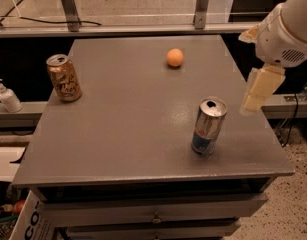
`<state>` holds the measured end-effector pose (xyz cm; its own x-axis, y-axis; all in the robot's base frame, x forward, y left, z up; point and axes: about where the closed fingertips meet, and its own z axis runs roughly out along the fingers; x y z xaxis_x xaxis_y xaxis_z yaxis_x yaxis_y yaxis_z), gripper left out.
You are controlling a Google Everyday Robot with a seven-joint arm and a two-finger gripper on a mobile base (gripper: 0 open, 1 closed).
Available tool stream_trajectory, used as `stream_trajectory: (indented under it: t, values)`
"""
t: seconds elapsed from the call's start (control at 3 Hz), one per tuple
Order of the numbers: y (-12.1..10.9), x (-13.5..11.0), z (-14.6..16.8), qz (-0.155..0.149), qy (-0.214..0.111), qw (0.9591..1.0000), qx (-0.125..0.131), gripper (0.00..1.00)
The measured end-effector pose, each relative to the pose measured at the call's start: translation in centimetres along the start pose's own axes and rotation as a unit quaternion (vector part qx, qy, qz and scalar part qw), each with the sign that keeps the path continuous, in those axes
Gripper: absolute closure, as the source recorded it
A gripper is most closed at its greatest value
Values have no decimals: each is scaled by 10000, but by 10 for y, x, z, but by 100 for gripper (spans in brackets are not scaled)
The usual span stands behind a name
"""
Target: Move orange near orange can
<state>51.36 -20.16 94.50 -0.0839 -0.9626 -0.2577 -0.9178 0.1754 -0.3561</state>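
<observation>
A small orange (175, 57) ball is lying on the far middle of the grey table (128, 119). The orange can (64, 77) stands upright near the table's left edge, well to the left of the orange ball and a little closer to me. My gripper (259, 90) hangs from the white arm (288, 24) over the table's right edge, to the right of the orange ball and nearer than it, touching nothing.
A taller silver-and-blue can (208, 126) stands upright at the front right of the table, just left of the gripper. A white pump bottle (7, 96) stands on a ledge left of the table. Drawers (153, 214) sit under the front edge.
</observation>
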Motion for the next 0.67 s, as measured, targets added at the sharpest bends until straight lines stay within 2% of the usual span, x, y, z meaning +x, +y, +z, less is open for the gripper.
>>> stream_trajectory:
  t: [0.33, 0.67]
  values:
    - [-28, -12, 34, -184, -110, 9997, 76, 0]
    - [-57, -26, 65, -246, -128, 9995, 173, 0]
